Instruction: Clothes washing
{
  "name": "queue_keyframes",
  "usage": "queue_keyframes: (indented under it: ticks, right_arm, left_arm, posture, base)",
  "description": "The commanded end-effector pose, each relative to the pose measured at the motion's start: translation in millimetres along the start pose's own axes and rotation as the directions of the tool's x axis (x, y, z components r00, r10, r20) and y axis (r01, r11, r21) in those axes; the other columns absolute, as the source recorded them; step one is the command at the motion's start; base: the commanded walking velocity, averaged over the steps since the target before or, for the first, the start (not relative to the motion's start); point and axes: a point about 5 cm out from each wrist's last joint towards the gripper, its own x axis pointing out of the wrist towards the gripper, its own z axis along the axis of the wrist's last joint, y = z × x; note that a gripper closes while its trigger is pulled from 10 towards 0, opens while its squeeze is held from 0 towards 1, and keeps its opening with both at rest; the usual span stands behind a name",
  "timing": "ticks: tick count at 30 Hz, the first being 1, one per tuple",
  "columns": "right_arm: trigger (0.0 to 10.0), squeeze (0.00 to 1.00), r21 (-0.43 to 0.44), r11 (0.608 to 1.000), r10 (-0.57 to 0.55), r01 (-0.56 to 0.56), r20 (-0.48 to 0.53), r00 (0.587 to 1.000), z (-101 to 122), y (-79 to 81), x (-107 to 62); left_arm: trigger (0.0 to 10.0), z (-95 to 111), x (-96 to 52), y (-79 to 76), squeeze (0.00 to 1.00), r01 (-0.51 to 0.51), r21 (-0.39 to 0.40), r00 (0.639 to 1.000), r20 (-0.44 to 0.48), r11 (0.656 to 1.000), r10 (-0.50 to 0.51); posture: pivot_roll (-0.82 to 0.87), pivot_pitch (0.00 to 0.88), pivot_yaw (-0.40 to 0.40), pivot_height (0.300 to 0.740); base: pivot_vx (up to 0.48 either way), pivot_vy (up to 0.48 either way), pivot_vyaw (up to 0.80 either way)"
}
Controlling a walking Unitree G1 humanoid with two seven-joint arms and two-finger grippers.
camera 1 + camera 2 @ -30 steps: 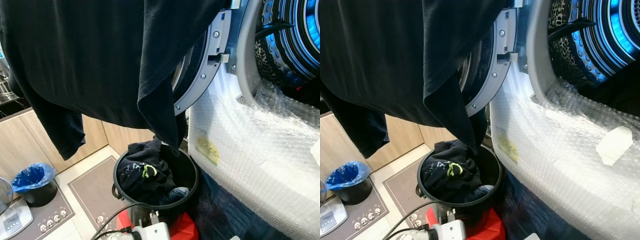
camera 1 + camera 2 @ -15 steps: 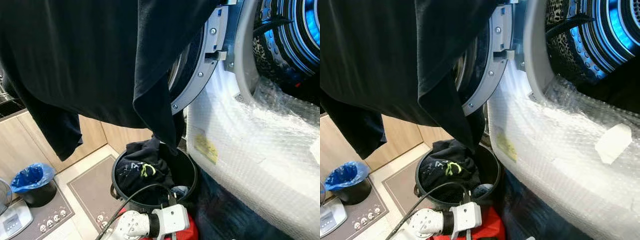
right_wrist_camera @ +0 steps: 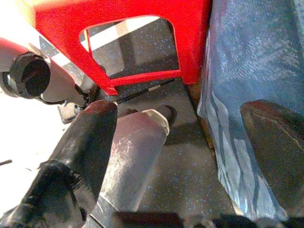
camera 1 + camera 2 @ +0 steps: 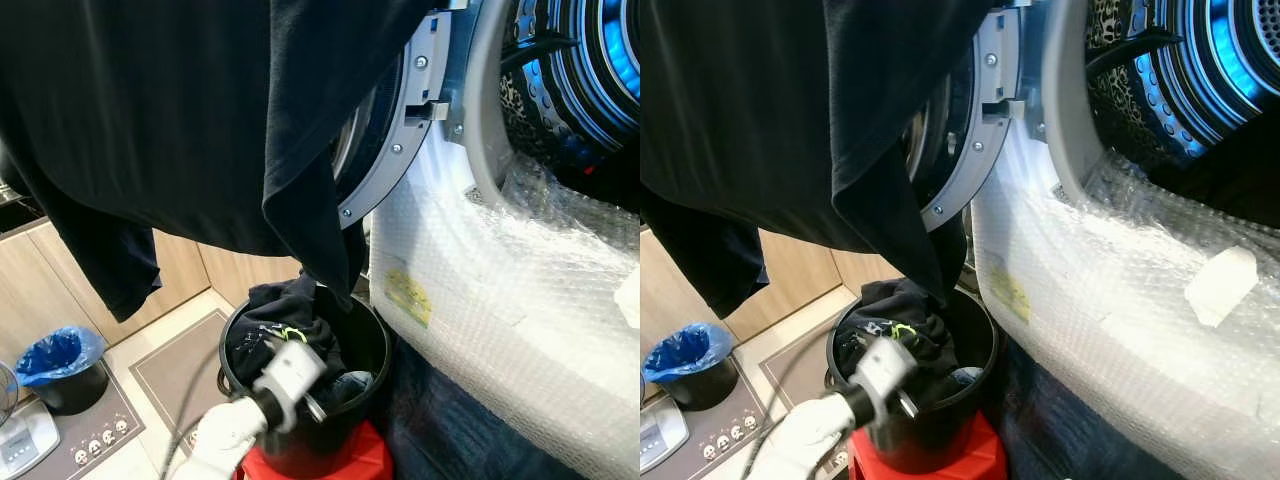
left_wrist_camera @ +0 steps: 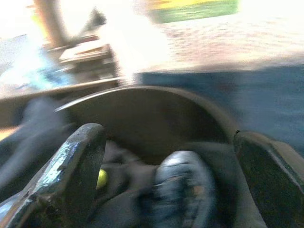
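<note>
I count one black bucket (image 4: 372, 345) at about 6 o'clock in my head view, standing on one red stool (image 4: 345, 462) and packed with dark clothes (image 4: 290, 325); one shows a yellow-green print. One large black garment (image 4: 180, 110) hangs across the top from 9 to 12 o'clock and blocks most of the round washer door (image 4: 400, 130), with its lowest point dangling just above the bucket's rim. The washer drum (image 4: 590, 70) glows blue at 2 o'clock, cut off by the frame, and bubble wrap (image 4: 500, 290) covers the machine's front at 3 o'clock. One blue-lined bin (image 4: 58, 365) sits on the floor at 8 o'clock.

My left claw (image 5: 166, 175) is over the bucket with its fingers spread apart, gripping nothing; motion blur smears it. My right claw (image 3: 178, 142) hangs low beside the stool's leg, fingers also apart, next to blue fabric (image 3: 247, 80) I can't identify.
</note>
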Motion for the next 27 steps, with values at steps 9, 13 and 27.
queue_keyframes:
  ticks: [9,13,27]
  right_arm:
    - [10.0,0.0,-0.002,1.0,0.007,-0.007,-0.019,1.0,1,1.8,1.5]
    - [10.0,0.0,-0.006,1.0,0.01,-0.01,-0.023,1.0,-1,1.3,0.9]
    - [10.0,0.0,0.022,1.0,0.008,-0.007,-0.069,0.998,-32,-1.0,-10.3]
  left_arm:
    - [10.0,-5,-16.6,61.7,0.0,-0.378,-0.135,0.926,-0.051,0.916,0.375]
    - [10.0,-16,-20.5,75.7,0.0,-0.47,-0.212,0.883,-0.119,0.857,0.454]
    - [10.0,-26,-7.0,83.6,0.0,-0.493,-0.3,0.867,-0.255,0.817,0.429]
  posture:
    - [0.04,0.0,-0.032,0.74]
    - [0.03,0.0,-0.04,0.74]
    - [-0.02,0.0,-0.034,0.74]
  base:
    - [0.0,0.0,0.0]
    - [0.0,0.0,0.0]
    - [0.0,0.0,0.0]
